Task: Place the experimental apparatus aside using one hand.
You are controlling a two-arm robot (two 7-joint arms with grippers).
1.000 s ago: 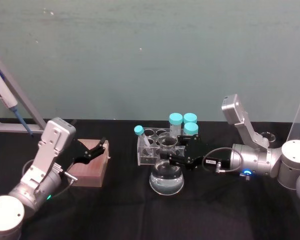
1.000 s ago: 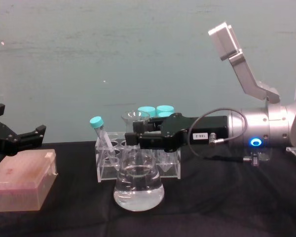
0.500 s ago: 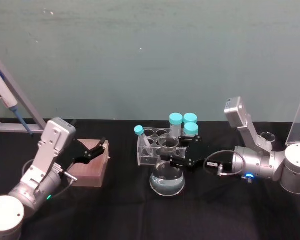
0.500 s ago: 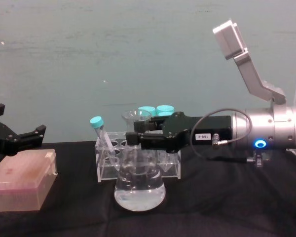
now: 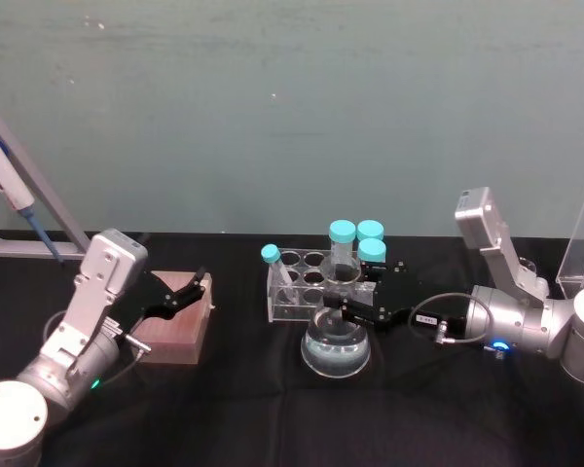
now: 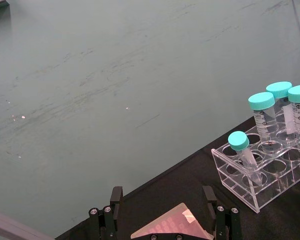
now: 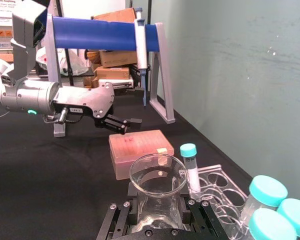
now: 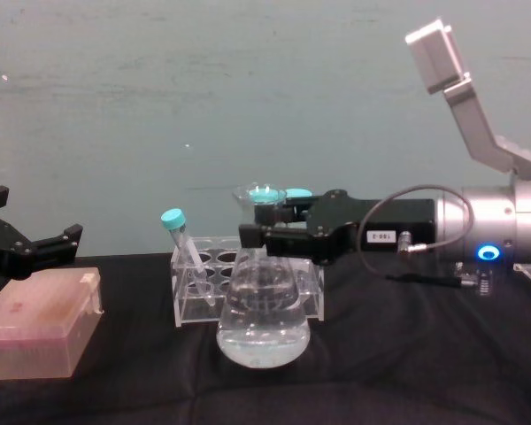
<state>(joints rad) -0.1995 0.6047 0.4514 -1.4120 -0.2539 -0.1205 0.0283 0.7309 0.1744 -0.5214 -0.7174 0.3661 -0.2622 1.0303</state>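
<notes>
The right tool [image 8: 264,235] reaches in level from the right, clamped on the flask [image 8: 263,322] neck. The flask is held slightly above the black surface [image 8: 407,372] just before the tube rack [image 8: 195,297]. The left tool [image 8: 35,248] hovers open above a pink box [image 8: 37,334].

A lab — a black tabletop [image 5: 224,418] set against a plain teal wall lies beneath a clear tube rack [image 5: 297,287] with teal-capped tubes, a conical flask [image 5: 336,341] of clear liquid and a pink pipette-tip box [image 5: 175,316]. At the far left a blue pipette [image 5: 5,185] hangs on a grey stand. Stacked cardboard boxes [image 7: 112,57] show in the room behind.
</notes>
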